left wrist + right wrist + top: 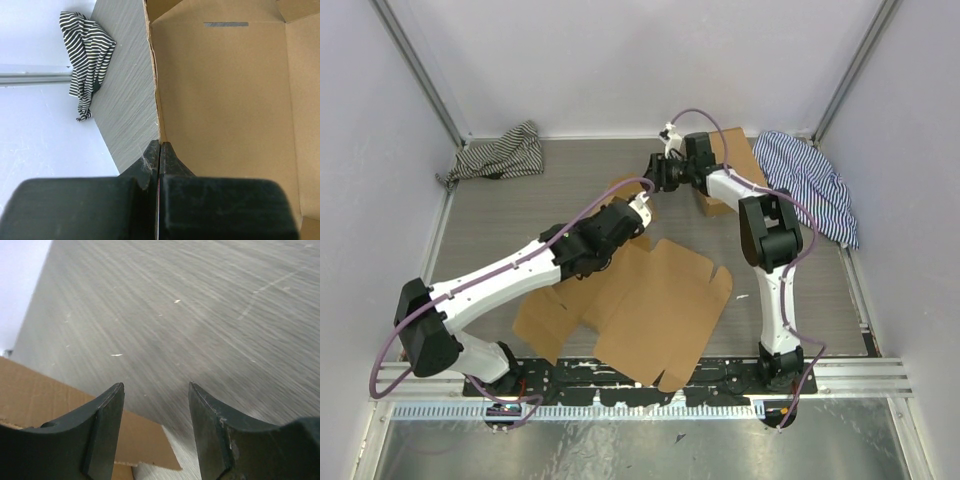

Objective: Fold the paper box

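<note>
The paper box [650, 300] lies mostly flat and unfolded on the table in front of the arm bases, with its far flap raised. My left gripper [642, 205] is shut on the edge of that raised flap. In the left wrist view the fingertips [159, 145] pinch the cardboard's edge, and the brown panel [225, 100] with a slot runs away to the right. My right gripper [655, 172] hovers just beyond the flap, open and empty. In the right wrist view [156, 387] its fingers stand apart over the bare table, with a corner of the cardboard [45, 395] under the left finger.
A smaller brown cardboard box [732, 152] stands behind the right arm at the back. A blue striped cloth [812, 182] lies at the back right. A black-and-white striped cloth [500, 155] lies at the back left and also shows in the left wrist view [85, 60]. Walls enclose the table.
</note>
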Controlling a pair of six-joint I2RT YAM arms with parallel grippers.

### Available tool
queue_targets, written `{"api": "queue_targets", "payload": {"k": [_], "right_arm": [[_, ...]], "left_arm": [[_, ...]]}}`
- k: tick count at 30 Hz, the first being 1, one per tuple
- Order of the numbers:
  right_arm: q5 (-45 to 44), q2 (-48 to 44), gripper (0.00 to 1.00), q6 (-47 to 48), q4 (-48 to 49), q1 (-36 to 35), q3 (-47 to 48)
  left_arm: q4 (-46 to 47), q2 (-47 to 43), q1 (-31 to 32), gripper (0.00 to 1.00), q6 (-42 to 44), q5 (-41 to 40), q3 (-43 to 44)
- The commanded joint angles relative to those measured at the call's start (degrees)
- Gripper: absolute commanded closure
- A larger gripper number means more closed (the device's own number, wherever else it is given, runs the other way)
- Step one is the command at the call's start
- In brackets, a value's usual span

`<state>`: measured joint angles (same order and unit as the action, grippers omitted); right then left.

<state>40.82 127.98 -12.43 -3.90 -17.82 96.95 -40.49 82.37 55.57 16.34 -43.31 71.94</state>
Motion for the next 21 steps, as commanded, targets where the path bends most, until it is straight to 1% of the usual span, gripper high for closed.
{"api": "queue_targets", "payload": {"k": [1, 4, 7, 9, 10, 12, 16, 17, 21], "right_arm": [[16.64, 0.50, 0.41, -5.37, 13.53, 0.40, 0.12], [24.43, 1.05, 0.42, -9.11, 19.63, 0.75, -1.33], [28.08, -1.43, 0.42, -11.42, 26.06, 1.30, -6.36], [29.54, -3.30, 0.42, -11.39, 27.57, 1.78, -9.69], [29.88, -4.09, 0.42, -10.76, 27.21, 2.06, -10.78], [29.98, -5.53, 0.42, -7.17, 23.57, 2.53, -12.36], [28.80, -7.91, 0.41, 3.10, 11.47, 2.85, -13.54], [28.90, -8.30, 0.41, 4.11, 10.15, 2.88, -13.92], [29.91, -8.56, 0.40, 5.11, 10.13, 2.87, -13.88]], "left_arm": [[2.25, 0.01, 1.01, 1.00, 1.39, -2.37, -0.81], [1.81, 1.11, 1.21, 1.00, 1.67, -3.65, -0.76], [0.99, 2.52, 1.35, 1.00, 1.46, -4.68, -0.09], [0.34, 3.37, 1.32, 1.00, 1.12, -4.70, 0.67], [0.00, 3.87, 1.31, 1.00, 0.92, -4.54, 1.02], [-0.64, 4.97, 1.52, 1.00, 0.59, -4.94, 1.77], [-1.09, 6.28, 2.31, 1.00, 0.28, -5.77, 2.49], [-1.03, 6.27, 2.46, 1.00, 0.27, -5.69, 2.41], [-0.88, 5.93, 2.88, 1.00, 0.02, -5.21, 2.28]]}}
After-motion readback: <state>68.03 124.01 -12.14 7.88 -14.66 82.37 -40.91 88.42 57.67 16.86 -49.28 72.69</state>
